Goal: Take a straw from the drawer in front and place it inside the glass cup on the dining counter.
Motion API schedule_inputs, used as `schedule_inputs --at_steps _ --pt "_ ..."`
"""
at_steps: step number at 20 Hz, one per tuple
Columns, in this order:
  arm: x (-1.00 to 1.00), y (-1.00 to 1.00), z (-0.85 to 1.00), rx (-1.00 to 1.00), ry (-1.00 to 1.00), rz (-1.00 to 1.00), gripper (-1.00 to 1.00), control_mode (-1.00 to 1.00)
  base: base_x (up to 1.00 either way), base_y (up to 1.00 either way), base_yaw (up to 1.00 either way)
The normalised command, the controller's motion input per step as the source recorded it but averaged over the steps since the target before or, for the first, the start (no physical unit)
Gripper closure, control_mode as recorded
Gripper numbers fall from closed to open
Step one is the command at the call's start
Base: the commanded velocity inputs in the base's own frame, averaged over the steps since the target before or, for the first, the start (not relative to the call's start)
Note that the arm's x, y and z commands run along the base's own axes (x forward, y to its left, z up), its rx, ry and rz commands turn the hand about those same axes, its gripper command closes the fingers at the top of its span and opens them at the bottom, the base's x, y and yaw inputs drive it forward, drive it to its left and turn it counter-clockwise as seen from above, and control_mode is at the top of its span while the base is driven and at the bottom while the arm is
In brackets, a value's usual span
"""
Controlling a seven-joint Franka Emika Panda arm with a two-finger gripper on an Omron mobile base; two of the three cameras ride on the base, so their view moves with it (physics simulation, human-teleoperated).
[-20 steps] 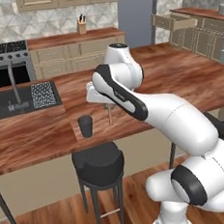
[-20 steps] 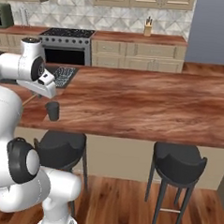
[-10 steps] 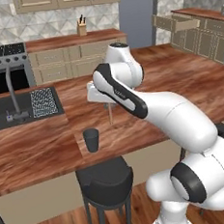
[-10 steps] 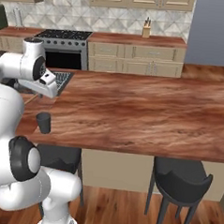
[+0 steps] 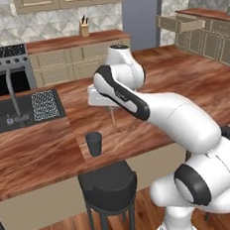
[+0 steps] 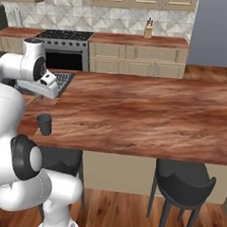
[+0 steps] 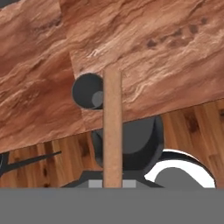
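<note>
On wood worktop [image 5: 152, 118], tool [image 5: 107, 103] clamped on level straw [image 5: 112, 118], poised just right of cup [image 5: 94, 143] near front edge.

The long table [image 5: 50, 143] has a reddish-brown wood-grain top with a soft satin sheen. The small dark grey tumbler [image 5: 94, 143] looks like opaque glass. The thin brownish-orange straw [image 7: 112, 131] appears matt, like paper or card. The round dark stool seat [image 5: 107, 182] looks matt and padded.
</note>
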Motion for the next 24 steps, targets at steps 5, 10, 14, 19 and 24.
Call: schedule_inputs --at_steps 5,10,14,19,24 --pt "0.13 0.00 -0.05 -0.33 -0.24 0.00 1.00 -1.00 0.00 0.00 0.00" --pt "0.03 0.09 -0.11 -0.42 -0.36 -0.20 1.00 -1.00 0.00 0.00 0.00" --pt "0.00 0.20 0.00 -0.27 -0.30 -0.33 1.00 -1.00 0.00 0.00 0.00" --pt "0.01 0.01 0.00 -0.23 -0.35 -0.33 1.00 -1.00 0.00 0.00 0.00" --pt "-0.03 0.00 0.00 -0.12 -0.20 -0.23 1.00 -1.00 0.00 0.00 0.00"
